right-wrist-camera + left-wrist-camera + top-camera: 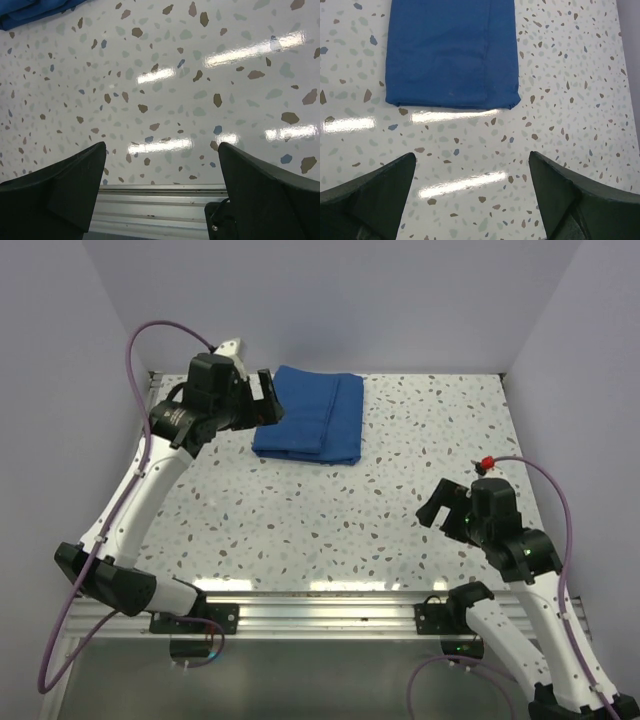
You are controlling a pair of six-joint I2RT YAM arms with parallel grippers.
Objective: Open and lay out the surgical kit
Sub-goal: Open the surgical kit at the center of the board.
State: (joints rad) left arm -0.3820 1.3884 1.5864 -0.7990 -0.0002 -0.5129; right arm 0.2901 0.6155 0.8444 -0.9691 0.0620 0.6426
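The royal-blue cloth wrap [310,414] lies folded shut as a flat bundle at the back of the table, left of centre. It fills the top of the left wrist view [451,52], and a corner shows in the right wrist view [30,12]. My left gripper [266,398] hovers open and empty at the wrap's left edge. In its own view the left gripper [471,165] has jaws wide apart over bare table, a short way from the wrap's edge. My right gripper [437,505] is open and empty at the front right [161,152], far from the wrap. Tray, scissors, forceps and tweezers are hidden.
The speckled white tabletop [400,470] stretches around the wrap. An aluminium rail [320,615] runs along the near edge and also shows in the right wrist view [150,210]. White walls [330,300] close the back and sides.
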